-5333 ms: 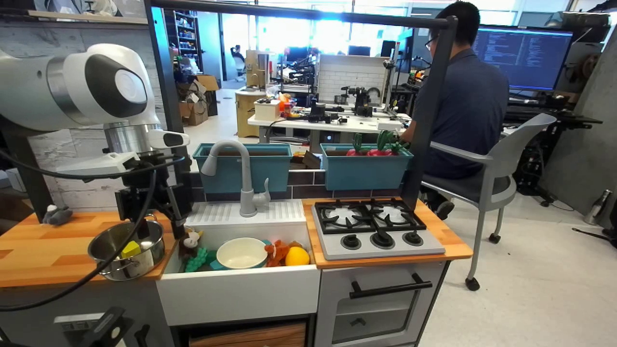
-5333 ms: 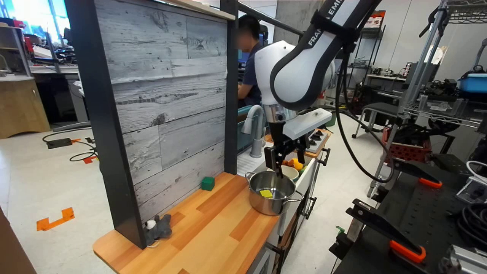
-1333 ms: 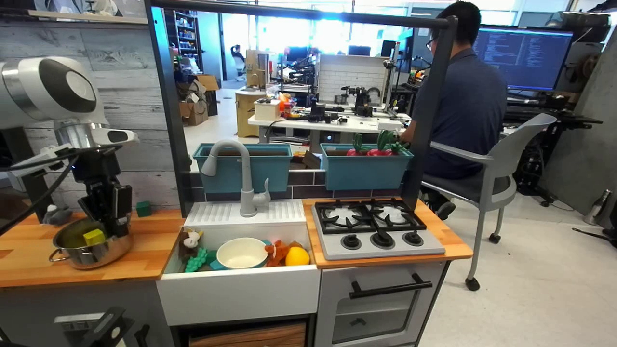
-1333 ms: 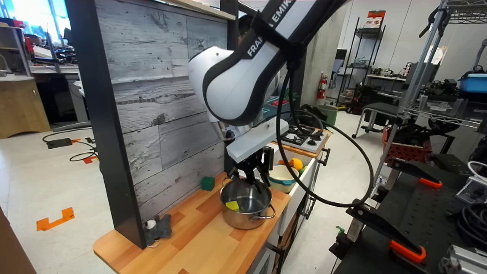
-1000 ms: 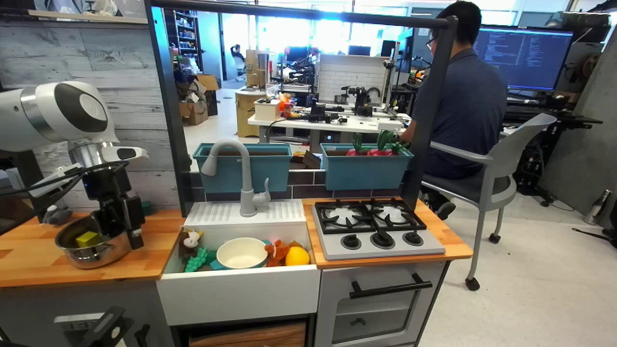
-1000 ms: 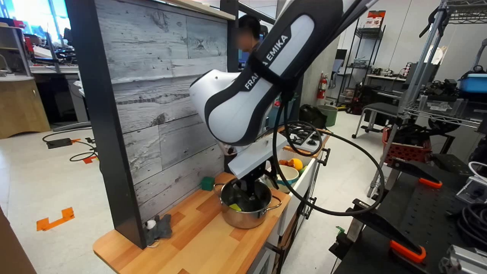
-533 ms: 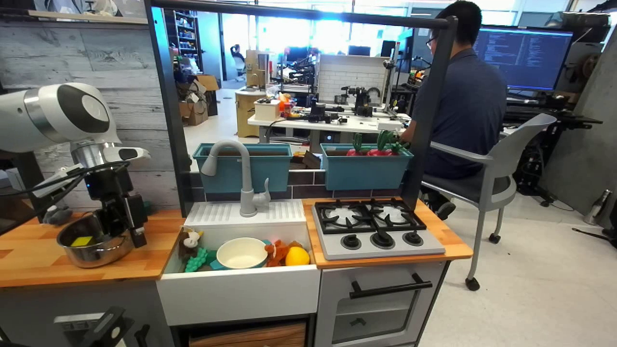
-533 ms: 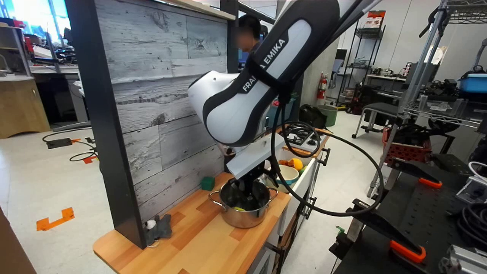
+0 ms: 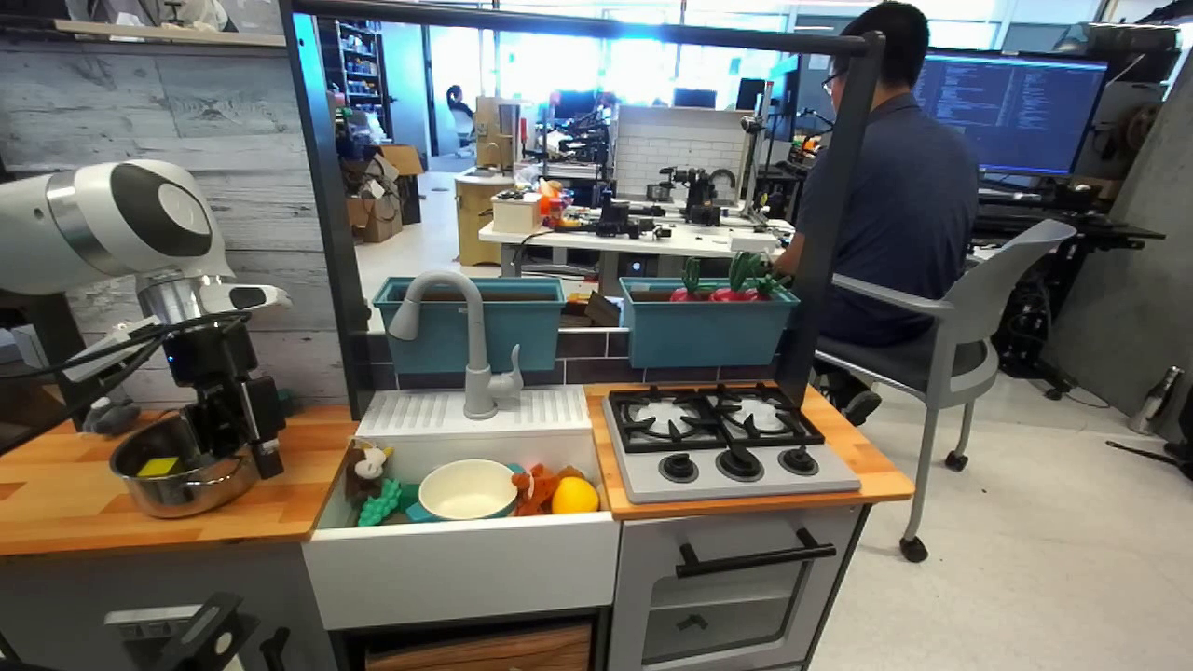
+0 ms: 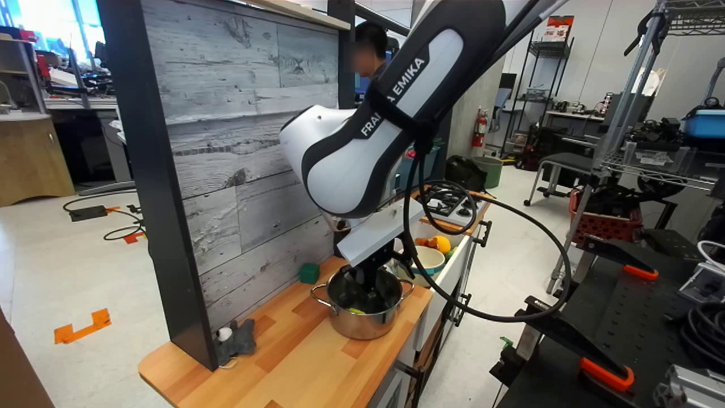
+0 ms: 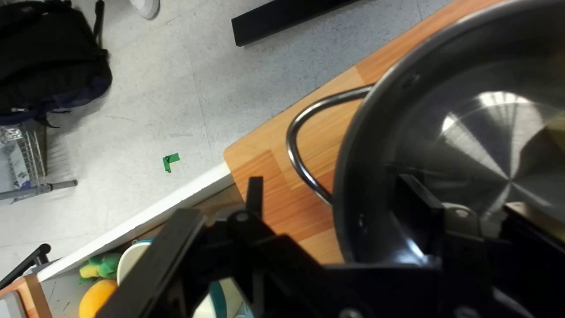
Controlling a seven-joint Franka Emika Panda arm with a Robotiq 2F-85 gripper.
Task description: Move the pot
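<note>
The pot, a shiny silver metal pot, stands on the wooden counter left of the sink in an exterior view (image 9: 182,499). It also shows in the other-angle exterior view (image 10: 362,327) and in the wrist view (image 11: 384,110). A yellow-green block (image 9: 160,466) lies inside it. My gripper (image 11: 334,194) is open and straddles the pot's wall. One finger is inside the pot, the other outside on the sink side, with gaps to the wall visible. The gripper (image 9: 239,457) is low, its inner fingertip below the rim. One looped handle (image 11: 304,145) lies beside the fingers.
The sink (image 9: 461,578) right of the counter (image 9: 56,475) holds a cream bowl (image 9: 466,489), an orange ball (image 9: 574,496) and toys. A faucet (image 9: 475,373) and stove (image 9: 732,457) stand beyond. A green block (image 10: 309,273) and grey plush toy (image 10: 243,339) sit by the wall.
Since 5.3 s ago the pot has shifted away from the sink along the counter. My gripper came down over its wall, and the pot turned slightly. Nothing visibly moved in the last half second.
</note>
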